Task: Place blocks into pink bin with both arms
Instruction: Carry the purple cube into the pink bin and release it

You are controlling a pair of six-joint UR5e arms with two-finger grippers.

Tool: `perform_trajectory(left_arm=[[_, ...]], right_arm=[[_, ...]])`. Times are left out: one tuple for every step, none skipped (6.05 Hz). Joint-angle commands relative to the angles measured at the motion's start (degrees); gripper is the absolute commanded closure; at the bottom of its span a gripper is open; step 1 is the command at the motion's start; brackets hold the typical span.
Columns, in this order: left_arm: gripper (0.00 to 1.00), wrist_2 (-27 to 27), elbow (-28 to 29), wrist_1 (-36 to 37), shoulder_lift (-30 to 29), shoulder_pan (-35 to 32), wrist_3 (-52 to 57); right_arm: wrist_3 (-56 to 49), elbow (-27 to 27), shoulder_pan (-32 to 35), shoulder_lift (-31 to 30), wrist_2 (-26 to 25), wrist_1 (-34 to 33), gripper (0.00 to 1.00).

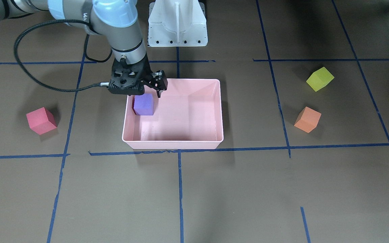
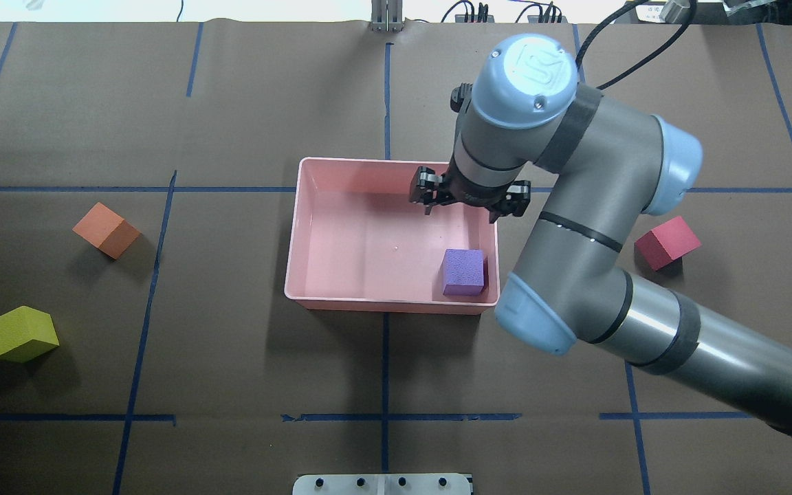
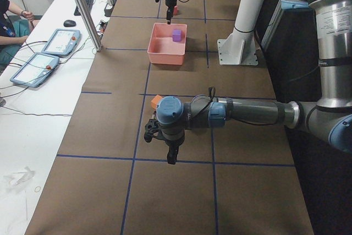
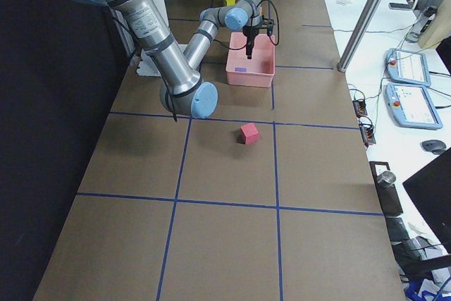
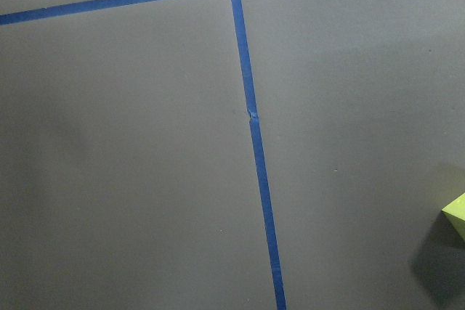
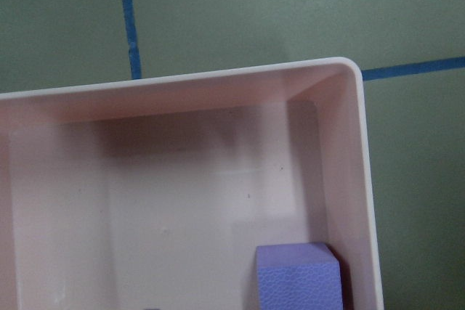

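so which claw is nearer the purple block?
Right. The right claw hangs over the pink bin, just past the purple block lying in it. The left claw is far off on the robot's left, beyond the orange block.

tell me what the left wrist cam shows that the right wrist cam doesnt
Only the left wrist view: a corner of the yellow-green block at the right edge, with its shadow, and a crossing of two tape lines.

Only the right wrist view: one corner of the pink bin, with the purple block lying inside, near its side wall.

Both: the brown table marked with blue tape.
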Motion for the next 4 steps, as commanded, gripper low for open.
perform_trajectory(left_arm=[[0.0, 0.28, -0.74, -0.18, -1.04, 0.72, 0.09], [0.0, 0.54, 0.56, -3.75, -7.57, 1.08, -0.35], [0.0, -0.06, 0.75, -5.87, -9.9, 1.43, -0.61], [0.0, -0.07, 0.4, -7.03, -11.58, 3.17, -4.53]], right_arm=[[-11.64, -0.01, 5.39, -2.86, 3.18, 0.34, 0.0], [-18.21, 0.25, 9.87, -5.31, 7.64, 0.34, 0.0], [-26.2, 1.48, 13.31, -9.25, 8.99, 0.34, 0.0], [-34.98, 1.75, 17.43, -13.46, 11.44, 0.43, 0.0]])
